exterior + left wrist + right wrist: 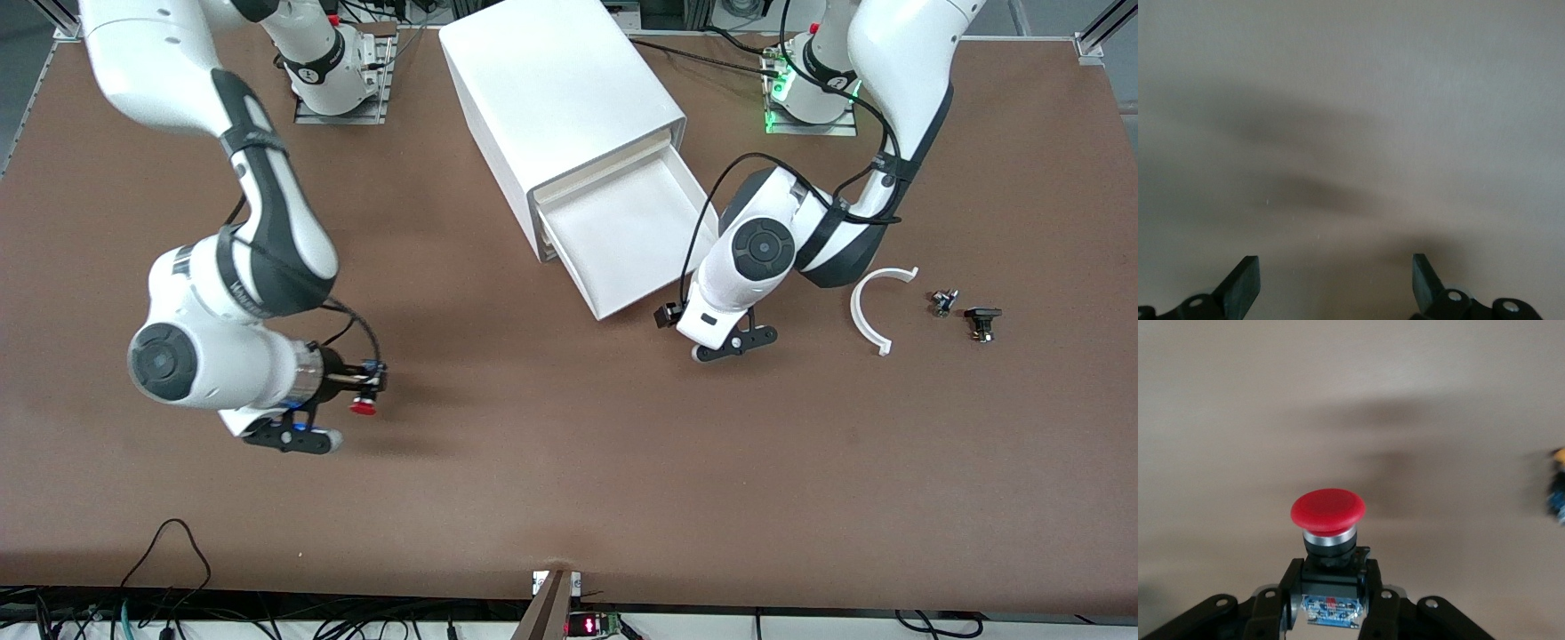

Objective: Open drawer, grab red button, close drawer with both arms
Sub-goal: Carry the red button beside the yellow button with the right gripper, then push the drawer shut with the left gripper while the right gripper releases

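1. A brown table (569, 498) carries a white cabinet (551, 107) at about 12 o'clock of the front view, its drawer (631, 236) pulled out and showing a bare white floor.
2. The right gripper (363, 391) hangs over open table at about 8 o'clock of the front view, toward the right arm's end, its fingers clamped on the black body of the button (362, 406).
3. The right wrist view gives what the front view cannot: the button (1328, 520) stands out sideways from the fingertips, long axis across the fingers, red cap pointing toward the wrist camera's side, a silver collar beneath the cap.
4. The left gripper (736, 342) is over the table just off the drawer's front corner; only the left wrist view shows its fingers (1245, 280) spread wide and empty.
5. A white curved strip (876, 307) and two small dark parts (965, 316) lie at about 3 o'clock.
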Robot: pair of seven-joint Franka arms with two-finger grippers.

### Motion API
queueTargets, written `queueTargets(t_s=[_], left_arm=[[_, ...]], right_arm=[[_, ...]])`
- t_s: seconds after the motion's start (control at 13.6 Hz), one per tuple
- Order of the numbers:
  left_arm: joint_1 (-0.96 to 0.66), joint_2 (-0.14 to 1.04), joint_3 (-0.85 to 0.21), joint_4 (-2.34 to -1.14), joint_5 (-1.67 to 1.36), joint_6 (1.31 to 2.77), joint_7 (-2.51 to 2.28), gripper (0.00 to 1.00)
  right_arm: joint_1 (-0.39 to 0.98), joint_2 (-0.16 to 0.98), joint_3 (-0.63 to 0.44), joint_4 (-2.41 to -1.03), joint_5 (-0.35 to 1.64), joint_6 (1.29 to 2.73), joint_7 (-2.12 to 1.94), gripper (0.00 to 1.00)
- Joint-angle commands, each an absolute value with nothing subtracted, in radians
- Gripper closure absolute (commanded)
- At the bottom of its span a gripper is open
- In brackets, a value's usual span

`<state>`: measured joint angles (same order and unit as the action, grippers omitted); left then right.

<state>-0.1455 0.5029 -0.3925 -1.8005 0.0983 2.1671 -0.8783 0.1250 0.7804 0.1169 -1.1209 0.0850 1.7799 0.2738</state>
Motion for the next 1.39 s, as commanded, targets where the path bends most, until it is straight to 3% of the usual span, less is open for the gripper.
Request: queueTargets(t_s=[0.0,0.29,0.73,0.81,0.88,0.95,1.03,1.32], left_arm=[[-0.138,0.414,-0.417,-1.907,0.127,2.183,-0.983,0.0],[-0.138,0.402,-0.452,-1.937,0.124,2.18,-1.119,0.0],[-0.13,0.397,-0.544,-1.956,0.117,2.16,-1.213,0.0],[-0.13,0.397,-0.56,-1.959,0.114,2.149,-1.215,0.0],[-0.13,0.396,-0.578,-1.959,0.114,2.14,-1.221,0.0],[-0.13,0.393,-0.592,-1.96,0.112,2.132,-1.238,0.0],[-0.13,0.391,-0.615,-1.96,0.112,2.123,-1.259,0.0],[-0.13,0.393,-0.673,-1.965,0.112,2.098,-1.333,0.0]], right_arm=[[0.066,0.756,0.132,-1.309,0.054,1.954,0.151,1.0],[0.023,0.759,0.121,-1.449,0.028,2.1,0.098,1.0],[0.009,0.784,0.121,-1.459,0.026,2.105,0.104,1.0],[0.011,0.785,0.121,-1.459,0.026,2.103,0.112,0.92],[0.008,0.79,0.121,-1.459,0.026,2.105,0.109,0.69],[-0.001,0.793,0.121,-1.457,0.026,2.106,0.1,0.24],[-0.006,0.792,0.121,-1.453,0.028,2.106,0.1,0.0],[-0.003,0.761,0.114,-1.376,-0.013,2.094,0.095,0.0]])
